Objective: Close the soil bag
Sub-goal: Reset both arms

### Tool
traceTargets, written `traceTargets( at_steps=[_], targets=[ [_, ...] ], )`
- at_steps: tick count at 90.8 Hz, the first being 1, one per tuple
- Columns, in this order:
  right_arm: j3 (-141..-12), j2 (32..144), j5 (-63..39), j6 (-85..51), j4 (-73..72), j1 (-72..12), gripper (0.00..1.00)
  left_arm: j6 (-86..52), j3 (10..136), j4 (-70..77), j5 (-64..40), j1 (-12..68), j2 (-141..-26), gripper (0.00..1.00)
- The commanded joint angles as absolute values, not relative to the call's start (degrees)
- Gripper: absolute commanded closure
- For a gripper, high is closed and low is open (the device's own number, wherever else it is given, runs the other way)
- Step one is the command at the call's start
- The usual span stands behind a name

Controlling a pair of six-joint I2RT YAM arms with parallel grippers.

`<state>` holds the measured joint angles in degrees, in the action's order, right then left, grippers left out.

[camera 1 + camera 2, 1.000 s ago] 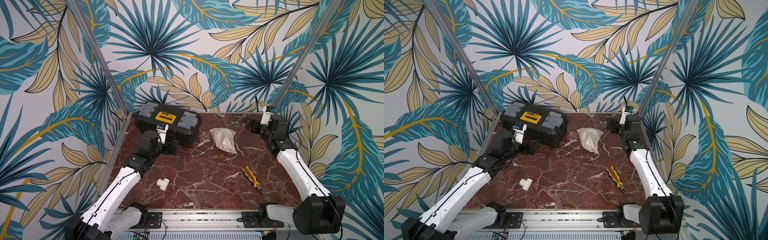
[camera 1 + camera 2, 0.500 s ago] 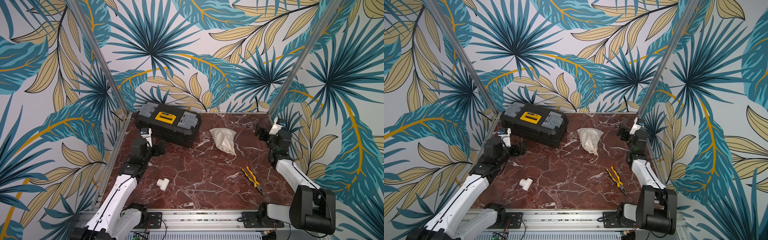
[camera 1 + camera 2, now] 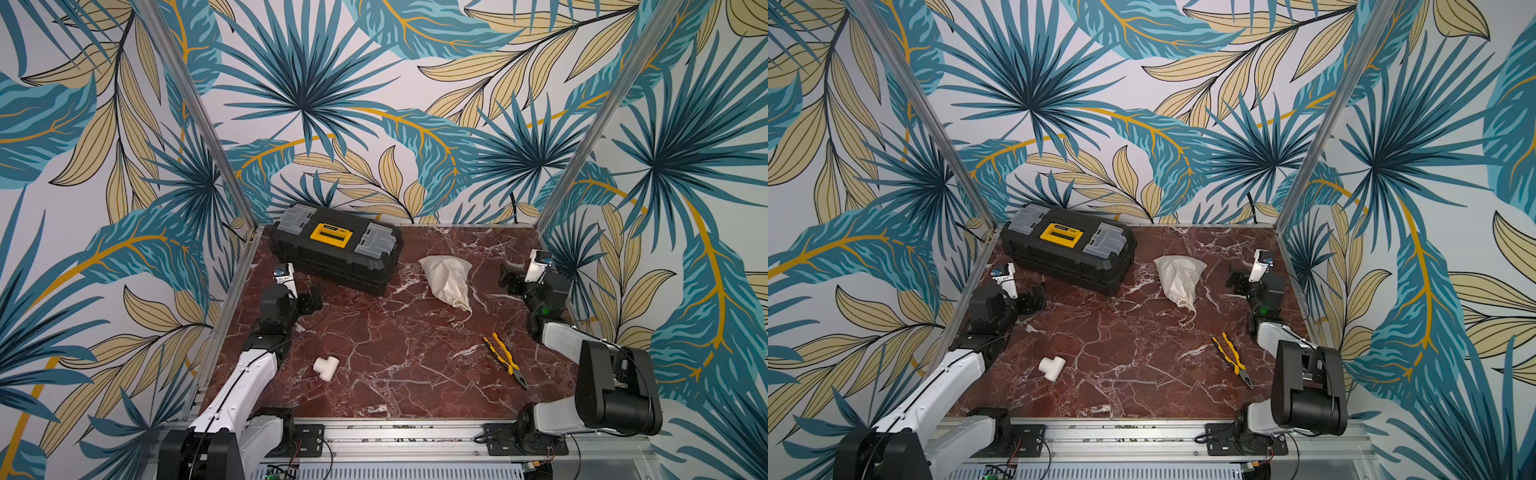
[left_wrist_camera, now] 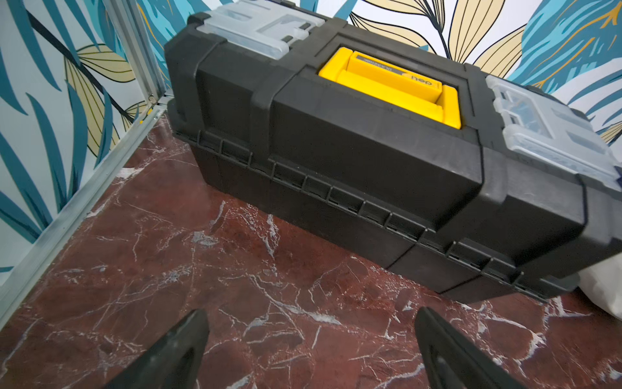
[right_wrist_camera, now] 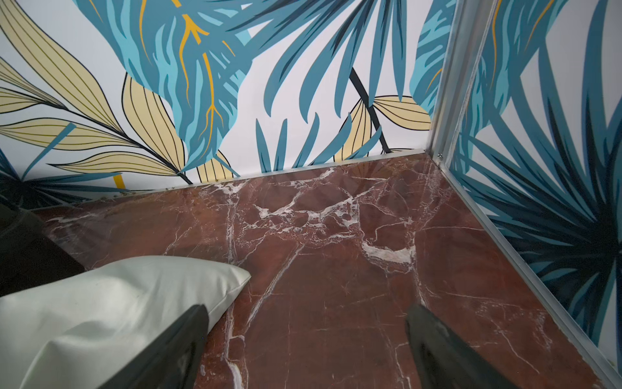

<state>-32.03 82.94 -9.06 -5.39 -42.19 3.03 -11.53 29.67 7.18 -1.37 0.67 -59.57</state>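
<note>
While both arms are being held low over the red marble table (image 3: 395, 374), the soil bag (image 3: 446, 280) is being left lying on its side between the two grippers, grasped by neither. The right gripper (image 5: 306, 308) is being held spread wide with nothing between its jaws. The bag's blunt corner (image 5: 111, 310) is being shown just beside one of its fingers (image 5: 188, 336); whether they touch cannot be told. In both top views the bag's narrow gathered end and thin cord (image 3: 461, 322) are being seen trailing back toward that arm's base. The left gripper (image 4: 311, 313) is being held fully apart and empty, with the black toolbox (image 4: 353, 161) ahead of its fingertips and apart from them. The bag is being shown beyond the toolbox's far end, well off from this gripper.
</note>
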Motion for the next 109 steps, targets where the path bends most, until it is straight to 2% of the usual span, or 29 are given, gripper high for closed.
traceTargets(
  at_steps=[1,11,25,49,58,66,78,87,109],
  targets=[
    [-26.7,82.5,-8.7,-2.1,-49.9,3.3,0.04,-8.8,27.5,16.0,-2.9,-0.8,-62.3,0.00],
    [-23.8,83.4,-8.4,-2.1,-54.0,3.3,0.04,-8.1,25.9,21.7,-4.0,-2.3,-65.8,0.00],
    [-14.3,84.6,-7.7,-2.4,-71.9,3.3,0.02,-5.7,24.1,31.0,-5.2,-3.0,-70.0,0.00],
    [-13.4,85.1,-5.9,-2.3,-73.3,2.9,0.01,0.0,21.6,43.8,-9.7,-3.2,-79.0,0.00],
    [-9.3,87.8,-1.8,-3.7,-84.8,2.6,0.01,2.7,22.1,47.7,-14.0,-3.1,-81.6,0.00],
    [-9.7,86.9,-0.7,-3.9,-82.0,2.6,0.01,4.9,21.7,49.0,-17.8,-3.1,-84.2,0.00],
    [-11.4,87.0,-1.2,-2.9,-78.8,2.0,0.01,3.4,18.4,63.9,-16.7,-3.1,-91.0,0.00],
    [-11.8,87.0,-0.3,-2.3,-77.9,1.2,0.01,3.4,21.6,52.3,-10.1,-2.2,-87.9,0.00],
    [-12.0,87.0,-1.4,-1.7,-77.6,1.1,0.01,4.2,21.1,55.3,-5.9,-0.1,-89.3,0.00]
  ],
)
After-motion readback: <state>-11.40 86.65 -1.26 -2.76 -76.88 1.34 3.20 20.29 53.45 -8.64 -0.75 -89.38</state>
